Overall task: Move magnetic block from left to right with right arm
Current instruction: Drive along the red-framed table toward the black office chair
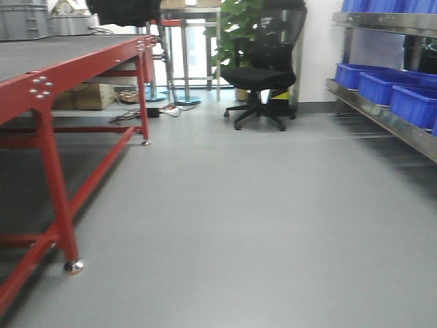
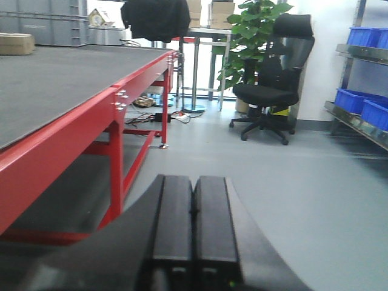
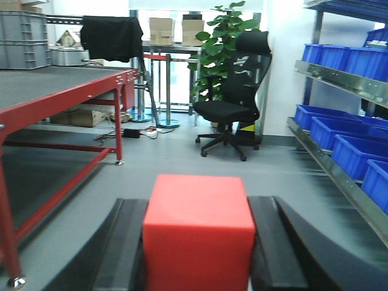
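magnetic block [image 3: 198,233]: bright red, plain faces, clamped between the two black fingers [image 3: 128,242] of right gripper [image 3: 200,254], above grey floor [image 3: 182,157]
counter [image 3: 60,91]: red frame, dark top, far left
office chair [image 3: 227,112]: black, ahead, by plant [image 3: 215,42]
blue bins [image 3: 339,130]: on shelf [image 3: 330,76], right

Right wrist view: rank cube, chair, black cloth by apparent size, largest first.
1. cube, largest only because it sits right at the camera
2. chair
3. black cloth
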{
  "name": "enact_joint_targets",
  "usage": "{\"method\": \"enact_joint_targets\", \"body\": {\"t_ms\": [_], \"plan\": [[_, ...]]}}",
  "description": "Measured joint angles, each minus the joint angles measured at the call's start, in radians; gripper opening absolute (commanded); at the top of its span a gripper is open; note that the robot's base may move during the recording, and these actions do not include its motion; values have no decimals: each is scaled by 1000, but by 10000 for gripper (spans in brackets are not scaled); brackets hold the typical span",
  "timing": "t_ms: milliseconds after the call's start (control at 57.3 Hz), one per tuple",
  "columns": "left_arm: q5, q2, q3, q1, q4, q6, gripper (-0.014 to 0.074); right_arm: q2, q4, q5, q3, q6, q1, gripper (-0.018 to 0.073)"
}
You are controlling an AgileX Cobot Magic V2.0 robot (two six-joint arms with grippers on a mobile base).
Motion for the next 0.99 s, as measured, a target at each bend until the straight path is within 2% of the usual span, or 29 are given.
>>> {"method": "enact_joint_targets", "body": {"t_ms": [994], "plan": [[0,0,0,0,0,0,-126,0,0,0,0,0,0,223]]}}
